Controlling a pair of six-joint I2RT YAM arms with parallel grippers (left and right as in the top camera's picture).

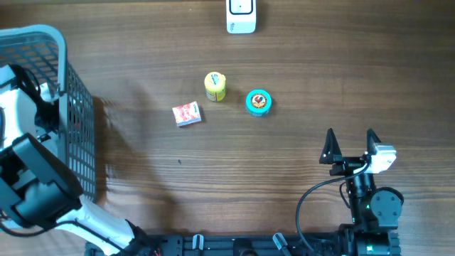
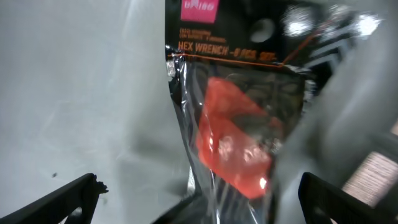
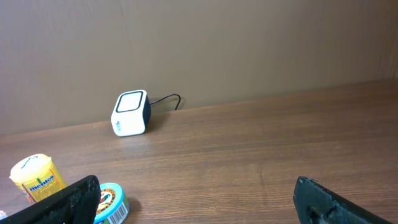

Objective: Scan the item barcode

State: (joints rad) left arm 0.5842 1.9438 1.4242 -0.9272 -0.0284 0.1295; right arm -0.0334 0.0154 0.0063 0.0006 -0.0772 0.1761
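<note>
Left gripper (image 2: 199, 194) hangs wide open and empty over the hex wrench pack (image 2: 233, 143), down inside the basket (image 1: 75, 107). Best bet: drop straight, pinch the card edge rather than the slippery film, then lift clear toward the scanner (image 1: 241, 16). Right gripper (image 1: 350, 146) sits open too, holding nothing.

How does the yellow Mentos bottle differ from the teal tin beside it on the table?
The yellow Mentos bottle stands taller; the teal tin is low and flat. The bottle's label is yellow, the tin's rim teal. In the right wrist view the tin shows a barcode on its side; the bottle shows none there. Both are round, upright on the table, not touching.
</note>
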